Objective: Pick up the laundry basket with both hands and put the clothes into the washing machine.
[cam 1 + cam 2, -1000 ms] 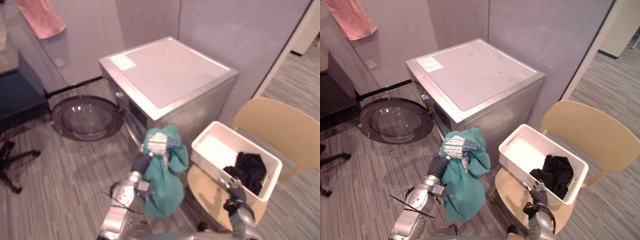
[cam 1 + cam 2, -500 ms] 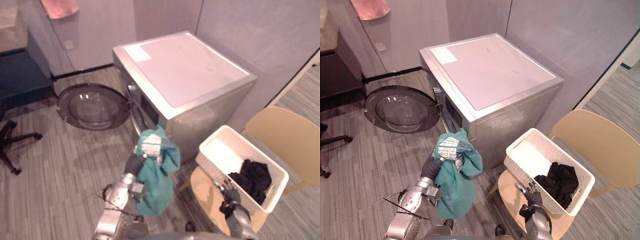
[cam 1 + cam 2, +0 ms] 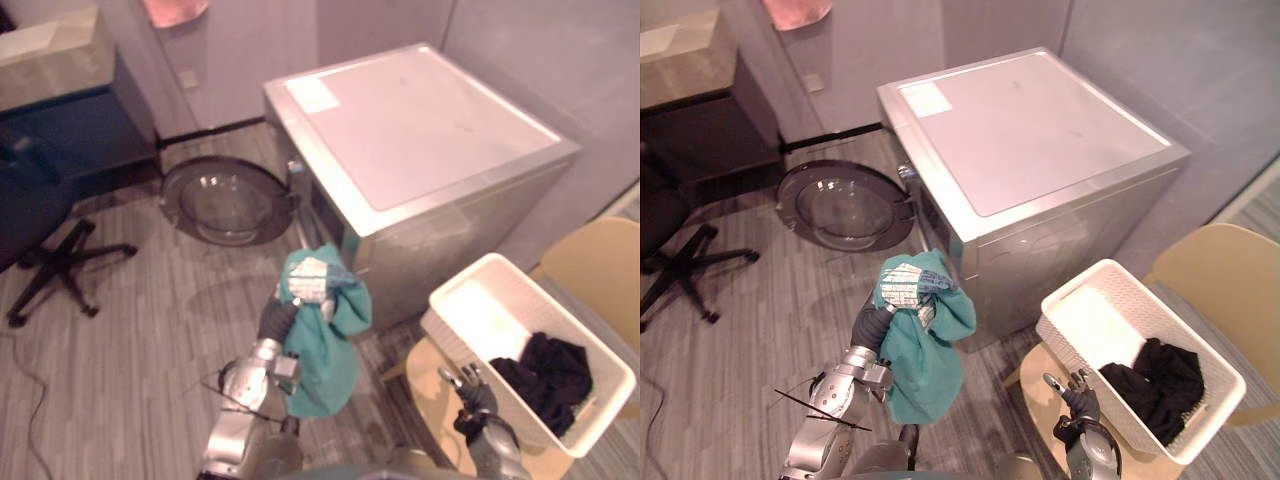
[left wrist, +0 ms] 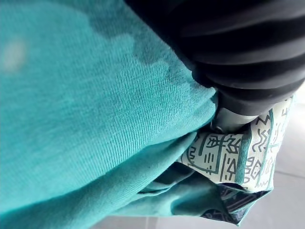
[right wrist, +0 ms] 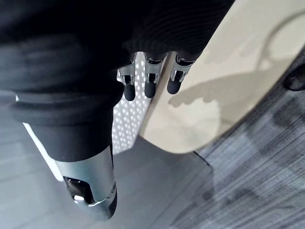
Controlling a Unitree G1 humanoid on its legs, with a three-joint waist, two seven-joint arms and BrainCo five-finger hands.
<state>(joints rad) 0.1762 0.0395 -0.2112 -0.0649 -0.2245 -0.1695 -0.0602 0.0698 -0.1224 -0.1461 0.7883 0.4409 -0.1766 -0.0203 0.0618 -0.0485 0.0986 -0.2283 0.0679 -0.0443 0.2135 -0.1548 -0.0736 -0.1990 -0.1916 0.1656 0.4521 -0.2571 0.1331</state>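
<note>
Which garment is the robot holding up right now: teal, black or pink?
The teal garment, held up by the left hand beside the washing machine. The black one lies in the white basket; the pink one hangs on the wall.

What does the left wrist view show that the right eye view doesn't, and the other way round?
Left wrist view: the cloth's knit from very close, and the line drawing on a pale patterned piece bunched with it.
Right eye view: the washer with its door open, the white basket with black clothes on a chair, and the right hand open beside the basket.
Both: the teal cloth hanging from the left hand.
</note>
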